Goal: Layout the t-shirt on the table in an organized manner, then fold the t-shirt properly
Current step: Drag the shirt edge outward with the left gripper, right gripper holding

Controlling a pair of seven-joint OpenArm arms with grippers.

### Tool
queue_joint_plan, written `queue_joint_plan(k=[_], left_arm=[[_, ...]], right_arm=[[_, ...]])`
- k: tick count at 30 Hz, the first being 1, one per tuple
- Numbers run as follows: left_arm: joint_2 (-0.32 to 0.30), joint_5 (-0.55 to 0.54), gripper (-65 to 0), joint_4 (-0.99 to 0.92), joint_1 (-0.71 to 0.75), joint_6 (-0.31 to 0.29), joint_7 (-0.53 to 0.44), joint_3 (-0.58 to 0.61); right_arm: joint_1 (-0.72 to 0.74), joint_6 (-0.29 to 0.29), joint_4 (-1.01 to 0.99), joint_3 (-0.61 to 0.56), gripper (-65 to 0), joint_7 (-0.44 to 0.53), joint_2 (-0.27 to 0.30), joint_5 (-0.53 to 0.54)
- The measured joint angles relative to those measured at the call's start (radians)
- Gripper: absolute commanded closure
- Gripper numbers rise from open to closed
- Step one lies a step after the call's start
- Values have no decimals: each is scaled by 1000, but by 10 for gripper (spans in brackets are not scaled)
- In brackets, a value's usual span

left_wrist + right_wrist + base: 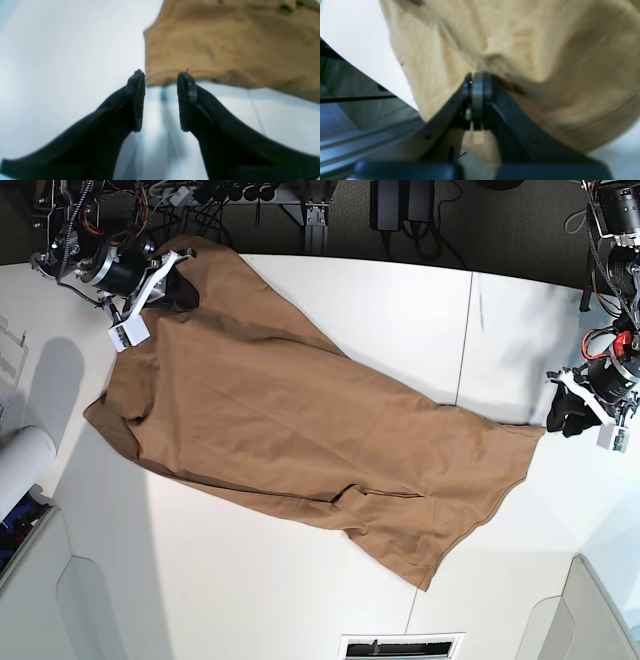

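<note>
Two black grippers work one plain tan soft-cloth t-shirt (300,430) w/ short sleeves, spread diagonally over the big smooth white desk (400,300). Taking the shirt as landmark: it runs from the desk's far-left corner in the base view down toward the near-right, mostly flat, w/ a few creases and a small fold near its lower middle. A thin dark seam in the desk passes under the shirt's right end.

Right gripper (477,100) is at the shirt's far-left end, jaws clamped tight on a pinch of the tan cloth; in the right wrist view fabric bunches up right at the tips and drapes around them, w/ bare desk to the left of the cloth. In the base view the same gripper (180,285) sits at the shirt's top corner, by the desk's back edge.

Left gripper (161,100) is at the shirt's opposite end, jaws apart w/ nothing between them, the shirt's edge and desk showing in the gap. Its tips are right by the shirt's hemmed edge in the image; can't tell if they touch it. In the base view it (565,415) is right at the shirt's right-hand corner.

A white cylinder (20,465) lies well left of the shirt, at the desk's left edge.
</note>
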Motion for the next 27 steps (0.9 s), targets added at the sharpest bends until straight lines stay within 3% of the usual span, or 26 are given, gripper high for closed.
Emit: queue_joint_plan(k=[3,6,13,21,27], left_arm=[[16,22,-247,-51,13,0,-16,4],[21,31,-248,-130,10,0,-91,3],[53,25,-248,-226,-75,-18,-95,7],[63,24,-248,-333,-164,-22,-134,114],[97,34,-248,-360,-224,-19,-128,126]], right_arm=[[0,0,0,0,0,0,0,0],[0,0,0,0,0,-1,0,-1],[0,0,0,0,0,-1,0,-1],[0,0,0,0,0,0,0,0],[-1,0,0,0,0,-5,0,0]])
